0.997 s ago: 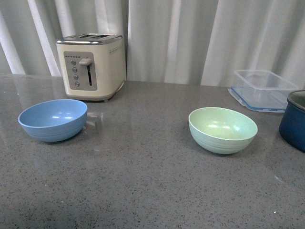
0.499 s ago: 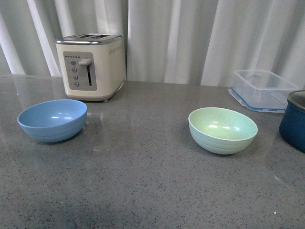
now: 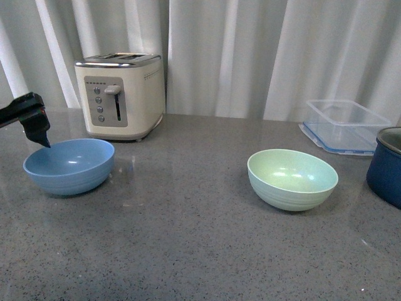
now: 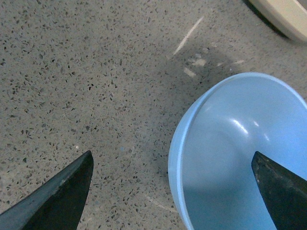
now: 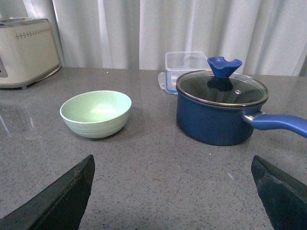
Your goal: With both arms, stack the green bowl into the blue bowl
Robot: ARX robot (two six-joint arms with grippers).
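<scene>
I see my left gripper (image 4: 170,191) spread wide over the left rim of the blue bowl (image 3: 69,164), one finger (image 4: 280,189) above the inside, the other above bare counter (image 3: 188,238). I cannot tell if it touches. The toaster (image 3: 120,94) stands close behind that bowl. The green bowl (image 3: 292,179) sits right of centre, with open counter between the bowls. The pot (image 3: 387,166) is near its right side. My right gripper (image 5: 172,201) is wide and empty, well short of the green bowl.
</scene>
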